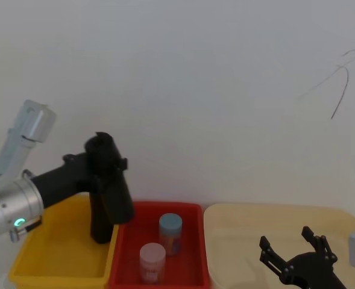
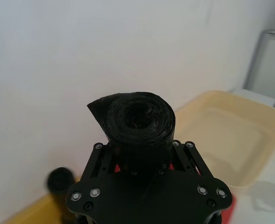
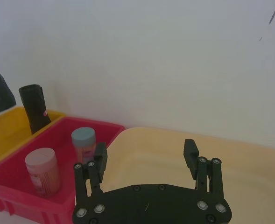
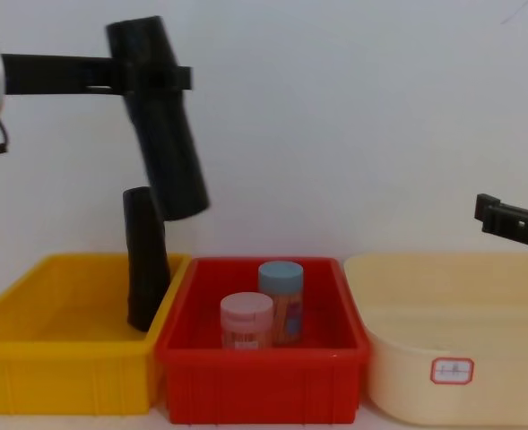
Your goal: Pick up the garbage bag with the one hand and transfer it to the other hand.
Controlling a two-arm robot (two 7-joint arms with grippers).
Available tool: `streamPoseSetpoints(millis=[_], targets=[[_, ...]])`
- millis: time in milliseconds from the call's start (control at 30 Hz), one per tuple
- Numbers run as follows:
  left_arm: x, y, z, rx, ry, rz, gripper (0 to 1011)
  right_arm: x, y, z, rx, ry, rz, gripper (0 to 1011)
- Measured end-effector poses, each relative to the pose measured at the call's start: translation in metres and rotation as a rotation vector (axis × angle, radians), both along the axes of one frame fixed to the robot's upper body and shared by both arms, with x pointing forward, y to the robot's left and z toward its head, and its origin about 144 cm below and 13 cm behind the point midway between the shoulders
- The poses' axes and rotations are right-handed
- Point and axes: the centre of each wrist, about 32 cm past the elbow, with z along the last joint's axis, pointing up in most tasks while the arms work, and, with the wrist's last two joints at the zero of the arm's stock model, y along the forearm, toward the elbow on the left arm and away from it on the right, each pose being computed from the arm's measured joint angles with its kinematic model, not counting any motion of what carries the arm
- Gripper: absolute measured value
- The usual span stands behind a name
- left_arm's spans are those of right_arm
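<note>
The garbage bag (image 4: pixel 169 152), a matte black roll, hangs tilted in the air above the seam between the yellow bin (image 4: pixel 57 358) and the red bin (image 4: pixel 264 376). My left gripper (image 4: pixel 156 76) is shut on its upper part, reaching in from the left. Up close, the roll's end (image 2: pixel 139 121) sits between the left gripper's (image 2: pixel 139 156) jaws. In the head view, the garbage bag (image 1: pixel 116 192) slants down from the left gripper (image 1: pixel 108 159). My right gripper (image 3: pixel 145 148) stands open and empty over the cream tub (image 3: pixel 249 186), far right of the bag; it is the right gripper (image 1: pixel 285 238) at low right.
A look-alike black roll (image 4: pixel 144 260) stands upright in the yellow bin's right end, just below the held one. The red bin holds a pink-lidded jar (image 4: pixel 246 321) and a blue-lidded jar (image 4: pixel 281 296). The cream tub (image 4: pixel 461 322) sits right of them. A white wall is close behind.
</note>
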Motion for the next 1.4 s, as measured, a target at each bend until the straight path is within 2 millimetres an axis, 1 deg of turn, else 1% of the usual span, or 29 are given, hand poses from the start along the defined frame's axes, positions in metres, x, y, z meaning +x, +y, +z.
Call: streamPoseSetpoints(millis=[233, 367, 667, 967, 1400], targets=[[0.002, -0.020, 0.000, 0.005, 0.053, -0.104, 446, 0.000, 0.000, 0.000, 0.000, 0.000, 0.000, 1001], [0.004, -0.034, -0.003, 0.019, 0.085, -0.160, 446, 0.000, 0.000, 0.000, 0.000, 0.000, 0.000, 1001], [0.005, -0.056, -0.007, 0.054, 0.111, -0.229, 446, 0.000, -0.001, 0.001, -0.005, 0.004, 0.009, 1001], [0.005, -0.066, -0.010, 0.076, 0.121, -0.262, 446, 0.001, -0.004, 0.008, -0.033, 0.044, 0.076, 1001], [0.005, -0.073, -0.012, 0.089, 0.126, -0.282, 446, 0.006, -0.005, 0.027, -0.068, 0.108, 0.239, 1001]])
